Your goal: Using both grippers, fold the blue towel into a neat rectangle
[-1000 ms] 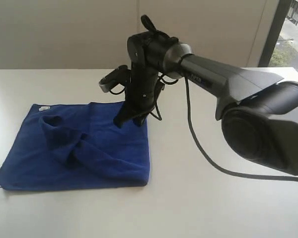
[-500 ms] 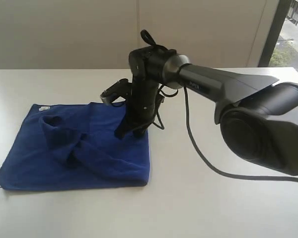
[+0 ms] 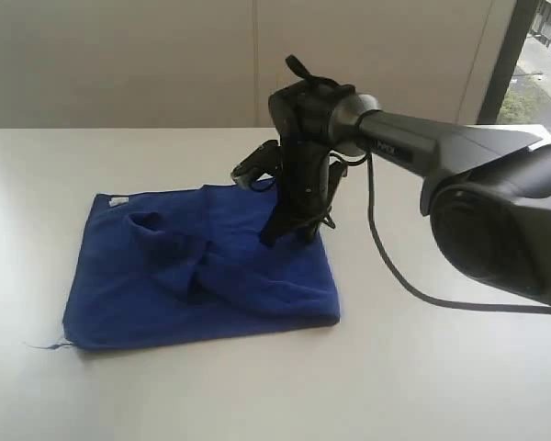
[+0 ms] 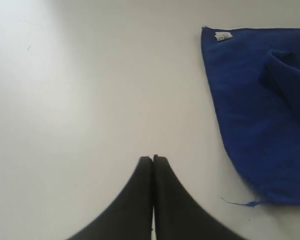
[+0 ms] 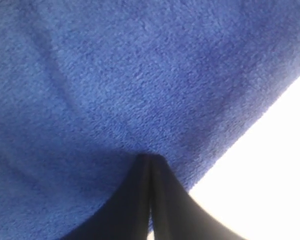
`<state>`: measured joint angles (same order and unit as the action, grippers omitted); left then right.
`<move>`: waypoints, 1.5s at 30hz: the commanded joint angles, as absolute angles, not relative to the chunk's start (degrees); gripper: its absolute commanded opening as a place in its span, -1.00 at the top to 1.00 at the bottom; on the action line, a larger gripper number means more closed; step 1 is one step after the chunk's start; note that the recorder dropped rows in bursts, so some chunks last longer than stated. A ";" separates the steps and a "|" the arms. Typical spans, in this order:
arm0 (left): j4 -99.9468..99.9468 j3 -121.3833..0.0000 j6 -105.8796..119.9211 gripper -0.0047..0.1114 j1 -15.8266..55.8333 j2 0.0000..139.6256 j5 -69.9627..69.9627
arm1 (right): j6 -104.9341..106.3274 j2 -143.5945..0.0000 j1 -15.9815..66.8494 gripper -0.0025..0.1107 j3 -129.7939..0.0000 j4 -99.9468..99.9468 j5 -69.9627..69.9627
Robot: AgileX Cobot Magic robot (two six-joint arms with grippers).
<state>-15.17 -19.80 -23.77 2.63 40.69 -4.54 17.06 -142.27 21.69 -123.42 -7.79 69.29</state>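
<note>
White and bare apart from the cloth, the table runs back to a plain pale wall, with a strip of window at the far right of the exterior view. On it, left of the middle, lies the blue towel, spread roughly square but not flat: a rumpled ridge crosses its middle, and its right edge looks thick and rounded, as if doubled over. A small white label marks its far left corner and a loose thread trails from the near left one. The right tool stands steeply on the cloth near that thick right edge, jaws pressed together with the tips down in the pile; whether any cloth is pinched between them cannot be told. That stance reads as pinning or pushing the towel, not lifting it. The left tool, jaws likewise together and empty, hangs over bare table beside the towel's label-and-thread edge, apart from it, probably waiting to take a corner. The fold looks barely begun
</note>
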 commanded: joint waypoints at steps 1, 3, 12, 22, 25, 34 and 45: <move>-15.45 -20.15 -24.21 0.92 2.41 40.69 -4.35 | 16.54 -141.83 19.33 0.96 -118.96 -8.96 69.96; -15.45 -20.15 -24.21 0.92 2.41 40.69 -4.35 | 16.30 -141.27 18.73 0.96 -116.90 -9.09 69.96; -15.45 -20.15 -24.21 0.92 2.41 40.69 -4.35 | 14.72 -134.93 14.20 0.96 -105.35 -9.75 68.24; -15.45 -20.15 -24.21 0.92 2.41 40.69 -4.35 | 15.18 -130.67 7.13 0.96 -92.32 -17.88 61.32; -15.45 -20.15 -24.21 0.92 2.41 40.69 -4.35 | 15.32 -130.40 5.56 0.96 -91.05 -23.83 59.91; -15.45 -20.15 -24.21 0.92 2.41 40.69 -4.35 | 16.41 -127.85 2.02 0.96 -88.32 -23.84 55.04; -15.45 -20.15 -24.21 0.92 2.41 40.69 -4.35 | 15.21 -125.64 2.27 0.96 -88.24 -21.86 53.05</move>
<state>-15.17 -19.80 -23.88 2.63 40.69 -4.42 15.57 -126.33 2.78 -89.22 -23.79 53.87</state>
